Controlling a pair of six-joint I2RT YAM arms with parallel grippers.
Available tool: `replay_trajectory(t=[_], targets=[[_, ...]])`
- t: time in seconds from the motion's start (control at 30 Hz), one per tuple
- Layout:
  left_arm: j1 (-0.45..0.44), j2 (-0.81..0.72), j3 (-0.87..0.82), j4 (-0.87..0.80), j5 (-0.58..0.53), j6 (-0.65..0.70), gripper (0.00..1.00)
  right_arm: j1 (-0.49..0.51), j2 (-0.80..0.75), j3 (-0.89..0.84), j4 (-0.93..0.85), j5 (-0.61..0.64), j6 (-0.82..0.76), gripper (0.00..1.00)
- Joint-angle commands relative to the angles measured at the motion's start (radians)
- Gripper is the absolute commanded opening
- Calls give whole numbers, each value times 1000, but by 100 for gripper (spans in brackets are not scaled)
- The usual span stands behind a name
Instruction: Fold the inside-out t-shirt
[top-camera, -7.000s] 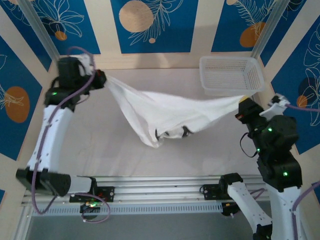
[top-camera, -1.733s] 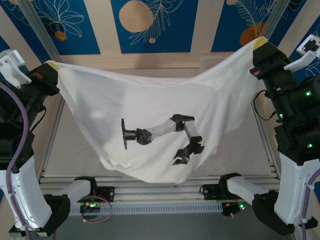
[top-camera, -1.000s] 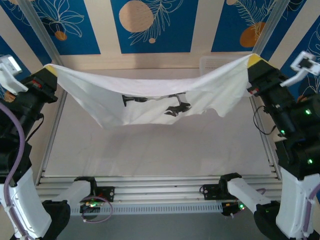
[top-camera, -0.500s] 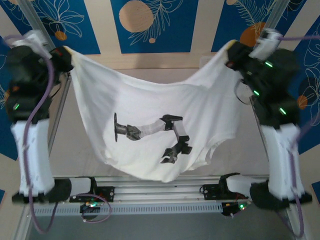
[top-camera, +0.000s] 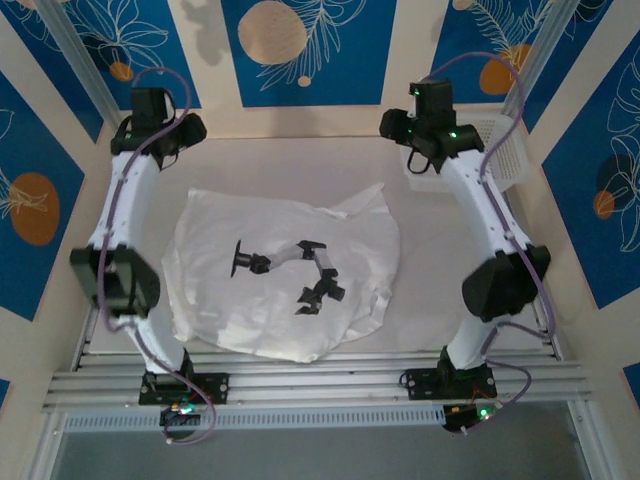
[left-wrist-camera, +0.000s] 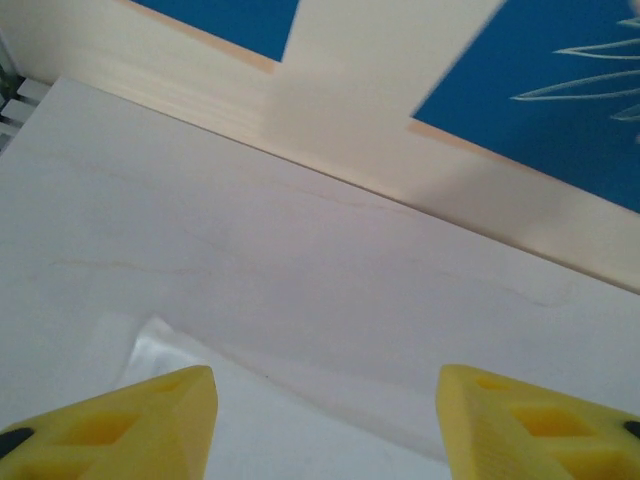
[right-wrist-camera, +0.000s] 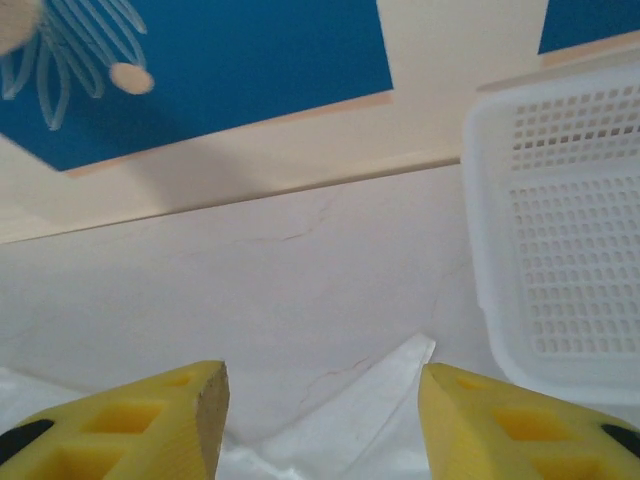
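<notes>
The inside-out t-shirt (top-camera: 215, 275) lies spread out and wrinkled on the white table, with a black print of a robot arm at its middle. My left gripper (top-camera: 192, 130) hovers past the shirt's far left corner, open and holding nothing. My right gripper (top-camera: 392, 127) hovers past the far right corner, also open and holding nothing. In the left wrist view the yellow fingers (left-wrist-camera: 130, 425) stand wide apart over a shirt corner (left-wrist-camera: 165, 350). In the right wrist view a pointed shirt corner (right-wrist-camera: 385, 385) lies between the spread fingers (right-wrist-camera: 140, 425).
A white plastic mesh basket (top-camera: 495, 150) stands at the far right of the table, close to my right gripper, and its wall (right-wrist-camera: 485, 250) shows in the right wrist view. The blue patterned back wall rises just behind both grippers.
Half a second ago both grippers held the shirt's corners up in the air. Both have opened and let go, and the shirt now lies spread on the table. Both arms have reached toward the back.
</notes>
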Motion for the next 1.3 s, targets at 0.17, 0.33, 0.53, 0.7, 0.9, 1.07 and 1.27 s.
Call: replay_trajectory(t=[0.17,0.33,0.53,0.7,0.9,1.07,1.27], targets=[[-537,-528,-527,-45,-92,-122,56,87,-549,-664,31,-239,233,55],[-1004,-513,-715,-110,-304,-233,55,236,-890,-1050,-47,-71,434,55],[-1304,-210,-758,-68,-363,-320,55,367,-1004,-1219,-183,-11,561,57],[-1371,-15,-702,0,-388,-322,59,417,-972,-1260,-176,-26,581,59],[-1366,87,-654,-12,-485,-314,40,432,-965,-1260,-160,-24,575,59],[-1337,10,-703,11,-456,-328,0,432,-968,-1250,-168,-7,562,59],[-1214,-223,-821,147,-230,-293,0,454,-994,-1286,-27,-136,553,59]])
